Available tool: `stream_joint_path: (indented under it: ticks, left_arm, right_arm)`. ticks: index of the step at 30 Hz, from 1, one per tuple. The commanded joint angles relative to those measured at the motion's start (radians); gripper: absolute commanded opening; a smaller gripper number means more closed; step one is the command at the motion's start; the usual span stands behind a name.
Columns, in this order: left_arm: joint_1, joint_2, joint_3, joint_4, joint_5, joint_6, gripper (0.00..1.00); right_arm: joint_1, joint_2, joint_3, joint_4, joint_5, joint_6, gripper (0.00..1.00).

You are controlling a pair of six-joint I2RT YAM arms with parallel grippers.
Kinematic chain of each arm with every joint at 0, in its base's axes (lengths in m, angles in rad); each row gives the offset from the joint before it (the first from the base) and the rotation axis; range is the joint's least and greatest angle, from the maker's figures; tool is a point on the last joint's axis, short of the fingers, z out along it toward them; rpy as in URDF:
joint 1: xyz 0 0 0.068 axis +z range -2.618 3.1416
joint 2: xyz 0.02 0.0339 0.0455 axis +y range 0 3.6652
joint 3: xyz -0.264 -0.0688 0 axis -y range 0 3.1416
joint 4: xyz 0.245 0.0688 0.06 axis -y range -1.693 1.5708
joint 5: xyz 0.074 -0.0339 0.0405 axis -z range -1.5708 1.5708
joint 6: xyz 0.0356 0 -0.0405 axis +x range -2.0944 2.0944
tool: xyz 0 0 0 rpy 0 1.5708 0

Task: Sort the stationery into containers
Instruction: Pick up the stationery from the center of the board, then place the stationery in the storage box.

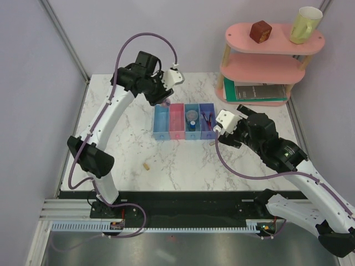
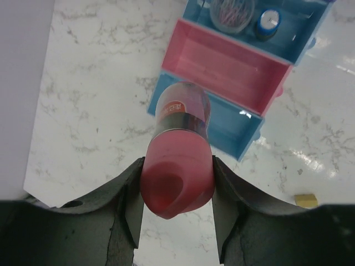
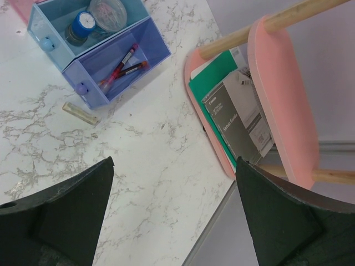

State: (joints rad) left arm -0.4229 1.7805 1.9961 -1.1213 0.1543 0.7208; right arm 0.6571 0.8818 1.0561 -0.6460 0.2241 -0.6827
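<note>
White marble-pattern tabletop (image 1: 127, 149). Row of four joined bins (image 1: 183, 121) stands on it, centre toward far side: light blue, pink, light blue, purple-blue, left to right. Short beige piece (image 1: 146, 165) lies loose on near side of row, left of centre, well apart from bins. Second beige piece (image 1: 212, 142) just beside near end of purple-blue bin. Pink tiered shelf (image 1: 280, 40) at far right corner: brown cube (image 1: 259, 31) and yellow mug (image 1: 304, 25) on top tier, green folder (image 1: 228, 87) on bottom tier

Pink tiered shelf (image 1: 277, 44), far right corner of tabletop (image 1: 183, 160). Top tier: brown cube (image 1: 259, 31), yellow mug (image 1: 304, 24). Bottom tier: flat booklets (image 1: 258, 91).
</note>
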Motion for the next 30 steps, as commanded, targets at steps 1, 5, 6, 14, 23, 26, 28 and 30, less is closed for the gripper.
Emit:
stream_joint_path:
  ticks: [1,5,6,14,23,26,28,30]
  left_arm:
    - [-0.086,0.088,0.137,-0.038,-0.036,-0.04,0.02]
    - [-0.126,0.192,0.252,-0.051,-0.065,-0.029,0.02]
    - [-0.129,0.224,0.266,-0.051,-0.068,-0.024,0.02]
    - [-0.145,0.307,0.277,-0.048,-0.093,0.0,0.02]
    - [-0.148,0.37,0.279,-0.006,-0.087,-0.017,0.02]
    - [-0.148,0.392,0.277,0.015,-0.088,-0.029,0.02]
    - [-0.148,0.402,0.277,0.032,-0.091,-0.035,0.02]
    - [-0.148,0.415,0.276,0.04,-0.093,-0.038,0.02]
  right_arm:
    - [-0.004,-0.014,-0.007,0.037,0.043,-0.005,0.98]
    - [-0.002,-0.03,-0.008,0.035,0.055,-0.005,0.98]
    - [-0.002,-0.032,-0.008,0.036,0.058,-0.005,0.98]
    - [-0.005,-0.044,-0.008,0.031,0.058,-0.006,0.98]
    - [-0.005,-0.052,-0.021,0.037,0.05,-0.006,0.98]
    - [-0.005,-0.053,-0.025,0.039,0.043,-0.003,0.98]
    - [-0.005,-0.053,-0.03,0.04,0.04,0.0,0.98]
    - [-0.005,-0.056,-0.031,0.04,0.041,0.002,0.98]
